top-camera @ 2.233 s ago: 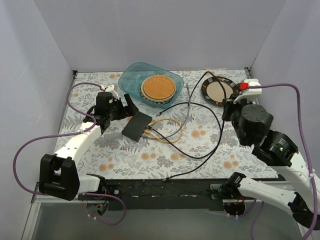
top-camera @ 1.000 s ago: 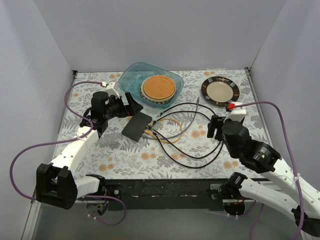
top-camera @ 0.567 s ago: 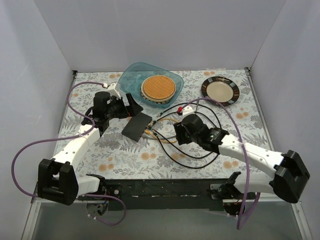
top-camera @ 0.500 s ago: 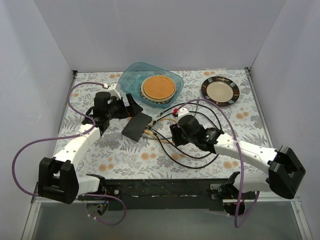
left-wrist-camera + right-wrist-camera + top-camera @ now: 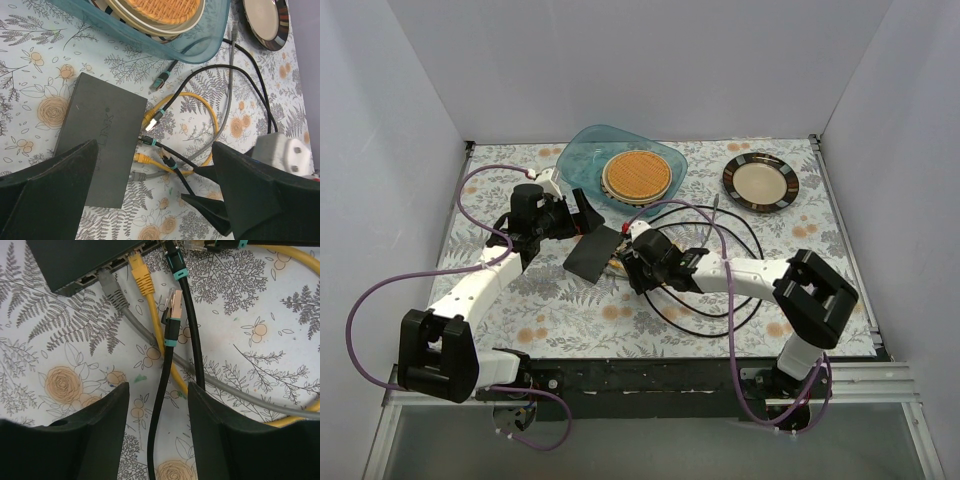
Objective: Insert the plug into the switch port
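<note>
- Right arm had swung in from the far right corner of the floral-patterned counter (image 5: 520,310) to its middle, so the right gripper (image 5: 632,258) now sat just beside the socket edge of the flat matte-black rectangular switch (image 5: 592,252). The left arm had barely shifted.
- The switch lay left of the counter's centre, well in from the near edge. A translucent teal bowl (image 5: 575,160) stood behind it toward the far edge, and a dark-rimmed round plate (image 5: 728,180) sat toward the far right corner.
- The left gripper (image 5: 155,150) hovered over the switch with its fingers spread wide, gripping nothing.
- The right fingers (image 5: 100,430) stood a modest way apart, straddling a black cable. I could see bare counter on either side of it, so I judged it was not yet clamped.
- The loose metal-tipped plug (image 5: 171,302) with its teal collar lay just ahead of those fingertips. It was near the sockets but not in one, beside a seated yellow plug (image 5: 140,272) and a seated grey plug (image 5: 111,287).
- To do this step well, I reckoned I should pinch the cable right behind the teal collar. I would then keep the plug level, square it to a free port, and bring the left gripper down to brace the switch against sliding.
</note>
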Controlling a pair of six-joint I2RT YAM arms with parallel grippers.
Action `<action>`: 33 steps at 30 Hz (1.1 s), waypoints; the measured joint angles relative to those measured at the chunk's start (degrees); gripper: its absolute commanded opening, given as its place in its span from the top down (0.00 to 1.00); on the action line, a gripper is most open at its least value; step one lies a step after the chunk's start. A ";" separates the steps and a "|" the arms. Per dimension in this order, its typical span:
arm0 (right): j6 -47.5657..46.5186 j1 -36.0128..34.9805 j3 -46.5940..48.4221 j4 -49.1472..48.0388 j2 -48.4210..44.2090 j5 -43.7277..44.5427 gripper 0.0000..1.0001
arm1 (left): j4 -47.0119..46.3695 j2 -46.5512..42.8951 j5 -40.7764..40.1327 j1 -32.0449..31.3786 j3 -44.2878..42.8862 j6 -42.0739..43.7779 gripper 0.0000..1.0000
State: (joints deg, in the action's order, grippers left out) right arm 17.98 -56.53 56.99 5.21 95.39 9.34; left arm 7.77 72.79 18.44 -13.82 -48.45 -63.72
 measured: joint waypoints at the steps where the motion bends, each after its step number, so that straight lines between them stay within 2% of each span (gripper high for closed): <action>1: -0.11 -0.02 0.39 -0.07 1.09 0.13 0.46 | 0.00 0.00 -0.04 0.00 0.00 0.00 0.02; 3: -0.20 -0.02 1.05 -0.24 3.17 0.48 0.50 | 0.00 -0.02 -0.09 0.00 0.00 0.02 0.02; 5: -0.24 -0.02 1.55 -0.28 4.83 0.79 0.58 | 0.00 -0.02 -0.22 0.00 0.00 0.02 0.02; 7: -0.28 -0.02 1.88 -0.26 6.05 1.14 0.69 | 0.00 -0.02 -0.31 0.00 0.00 0.02 0.02; 8: -0.50 -0.02 1.99 -0.24 6.40 1.40 0.81 | 0.00 -0.02 -0.33 0.00 0.00 0.02 0.02; 10: -0.83 0.00 2.08 -0.22 6.67 1.84 0.94 | 0.00 -0.02 -0.42 0.00 0.00 0.02 0.02; 11: -0.83 0.04 2.10 -0.22 6.67 1.97 0.96 | 0.00 -0.02 -0.44 0.00 0.00 0.02 0.02; 17: -1.75 -0.02 2.14 -0.17 5.99 2.10 0.98 | -0.04 -0.02 -0.24 0.00 0.00 0.04 0.02; 22: -2.29 -0.04 1.20 0.35 0.42 1.88 0.97 | -1.20 -0.02 2.73 0.02 0.04 0.28 0.02; 33: -3.21 0.72 0.92 0.46 -12.28 0.50 0.98 | -11.69 -0.26 19.06 0.11 4.28 -0.81 0.02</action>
State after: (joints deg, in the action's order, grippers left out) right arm 14.76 -55.81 57.91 5.67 83.11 9.85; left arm -3.92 72.53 37.50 -13.72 -44.16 -64.53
